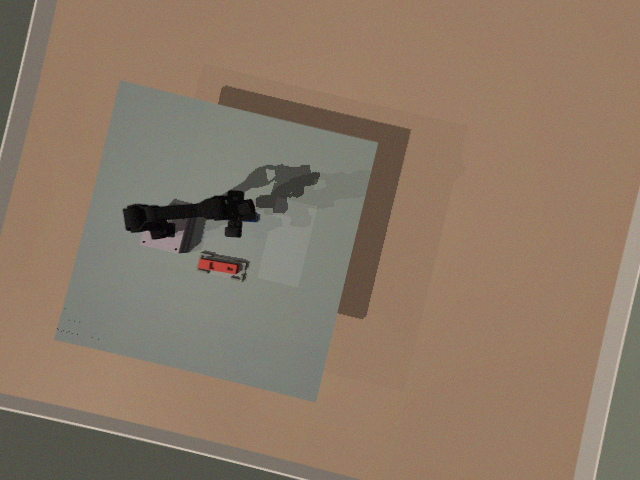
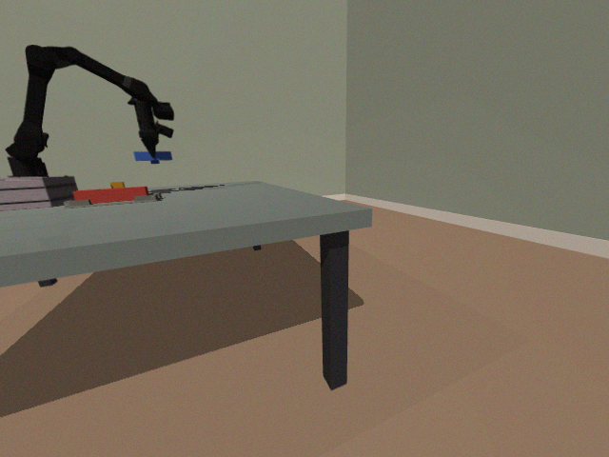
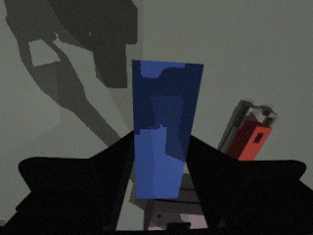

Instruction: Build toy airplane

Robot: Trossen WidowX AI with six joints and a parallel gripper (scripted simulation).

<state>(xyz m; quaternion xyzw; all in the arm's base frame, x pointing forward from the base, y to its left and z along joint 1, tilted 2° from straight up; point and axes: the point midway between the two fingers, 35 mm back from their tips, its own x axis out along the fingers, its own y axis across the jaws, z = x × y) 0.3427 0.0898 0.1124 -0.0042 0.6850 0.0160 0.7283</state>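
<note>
My gripper is shut on the blue wing and holds it roughly level, well above the table. The wing's small tab points down in the exterior view. The red fuselage lies in the grey cradle with two dark sockets facing up; its exact seating is too small to tell. The orange tail fin shows behind the fuselage in the exterior view; it is not visible in the other views.
The pale mounting block of the arm stands beside the cradle's near end. A faint lighter rectangle marks the table beyond the cradle. Shadows of the arm fall across the table.
</note>
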